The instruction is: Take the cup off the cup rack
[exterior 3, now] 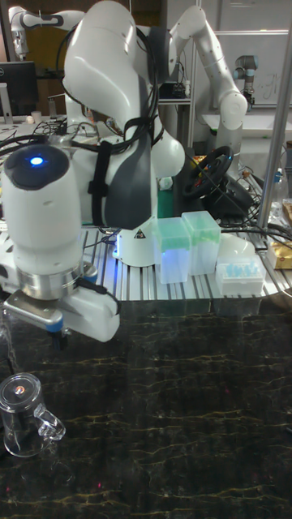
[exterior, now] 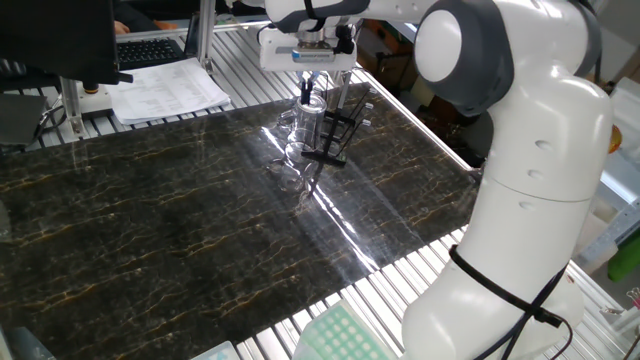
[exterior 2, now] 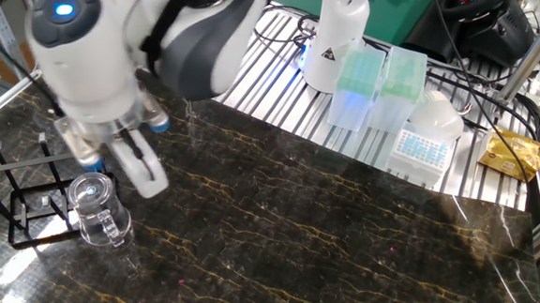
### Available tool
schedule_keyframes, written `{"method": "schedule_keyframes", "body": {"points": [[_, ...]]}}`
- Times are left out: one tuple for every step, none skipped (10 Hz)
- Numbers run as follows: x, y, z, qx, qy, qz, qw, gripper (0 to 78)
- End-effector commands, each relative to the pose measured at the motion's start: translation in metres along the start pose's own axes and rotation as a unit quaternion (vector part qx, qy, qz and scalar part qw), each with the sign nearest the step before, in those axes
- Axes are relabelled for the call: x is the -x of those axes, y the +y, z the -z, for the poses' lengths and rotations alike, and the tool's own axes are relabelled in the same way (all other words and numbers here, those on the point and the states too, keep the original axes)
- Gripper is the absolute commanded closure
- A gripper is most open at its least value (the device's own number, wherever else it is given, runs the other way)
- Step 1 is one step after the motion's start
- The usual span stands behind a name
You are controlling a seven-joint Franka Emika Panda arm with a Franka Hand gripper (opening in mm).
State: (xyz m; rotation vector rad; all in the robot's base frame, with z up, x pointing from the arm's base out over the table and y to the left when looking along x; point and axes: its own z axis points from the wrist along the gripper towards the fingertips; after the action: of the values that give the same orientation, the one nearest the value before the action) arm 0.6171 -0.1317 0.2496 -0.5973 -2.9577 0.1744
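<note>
The cup point(exterior 2: 93, 209) is a clear glass mug standing upside down, handle toward the camera, right against the near side of the black wire cup rack point(exterior 2: 15, 200). I cannot tell whether it touches the rack. My gripper point(exterior 2: 121, 165) hangs closed just above and behind the cup, holding nothing. In one fixed view the gripper point(exterior: 322, 95) is directly over the cup point(exterior: 298, 130) and cup rack point(exterior: 335, 128) at the far side of the dark marble top. The tall fixed view shows the cup point(exterior 3: 24, 413) at lower left, below the gripper point(exterior 3: 58, 334).
Green pipette tip boxes point(exterior 2: 359, 75) and a white tip rack point(exterior 2: 420, 142) sit on the slatted metal bench behind the marble top. My own arm's base point(exterior 2: 333, 35) stands there too. A yellow packet point(exterior 2: 512, 151) lies at the right. Papers point(exterior: 165, 90) lie at the far left.
</note>
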Motion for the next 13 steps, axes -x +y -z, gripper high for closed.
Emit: {"method": "schedule_keyframes", "body": {"points": [[0.02,-0.017,-0.004,-0.003,-0.008,-0.002,1.0,77.6],[0.021,-0.019,-0.004,-0.003,-0.008,-0.001,1.0,77.6],[0.02,-0.02,-0.001,-0.003,-0.01,-0.003,0.9999,77.6],[0.021,-0.022,0.002,-0.006,-0.013,-0.004,0.9999,77.6],[0.024,-0.023,0.002,-0.006,-0.016,-0.002,0.9998,77.6],[0.024,-0.023,0.002,-0.006,-0.016,-0.002,0.9998,77.6],[0.034,-0.027,0.005,-0.004,-0.021,0.005,0.9998,77.6],[0.038,-0.03,0.004,-0.004,-0.022,0.009,0.9997,77.6],[0.042,-0.034,0.0,-0.004,-0.026,0.014,0.9996,77.6],[0.046,-0.038,-0.003,-0.002,-0.031,0.018,0.9994,77.6],[0.05,-0.04,-0.005,0.001,-0.032,0.02,0.9993,77.6],[0.052,-0.04,-0.005,0.001,-0.033,0.021,0.9992,77.6],[0.058,-0.04,-0.005,0.001,-0.034,0.023,0.9992,77.6]]}}
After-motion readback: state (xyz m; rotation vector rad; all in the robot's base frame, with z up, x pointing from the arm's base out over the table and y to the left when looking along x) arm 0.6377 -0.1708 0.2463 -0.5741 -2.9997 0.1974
